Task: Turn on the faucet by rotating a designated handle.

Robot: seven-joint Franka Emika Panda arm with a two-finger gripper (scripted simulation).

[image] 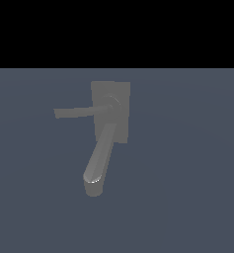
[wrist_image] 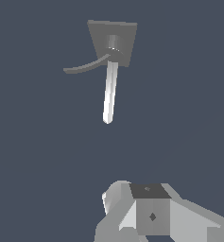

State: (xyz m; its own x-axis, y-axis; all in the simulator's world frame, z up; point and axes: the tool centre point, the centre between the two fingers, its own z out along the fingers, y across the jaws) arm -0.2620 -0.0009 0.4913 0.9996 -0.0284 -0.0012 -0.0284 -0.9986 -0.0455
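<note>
In the exterior view, the handle (image: 76,112) comes first from the exterior view's left. It is a thin, flat, curved grey bar that runs from its free end to the round hub (image: 110,104). The hub sits on the upper part of the rectangular base plate (image: 119,91) of the faucet (image: 110,123). From the same hub the thick rounded spout (image: 99,160) reaches towards the camera and slightly to the exterior view's left. It ends in a downturned tip (image: 93,187) with a bright highlight on its edge. The handle and the spout stand at a wide angle to each other, joined only at the hub. All the parts are matte grey against a plain blue-grey ground (image: 187,173). The arm does not appear in this view.

In the wrist view, the gripper (wrist_image: 146,212) shows only as pale, blocky grey and white shapes at the near edge of the frame. Its fingertips are out of frame, so I cannot tell whether the fingers are spread or pressed together. Nothing is visibly held.

The faucet (wrist_image: 125,35) lies out ahead of the hand and well apart from it, with bare ground (wrist_image: 179,118) between them. Its base plate faces the camera. Two pieces project from the hub: one is straight and brightly lit and points back towards the hand, and the other is darker, curved and swings off to one side. The curved one is the handle.
</note>
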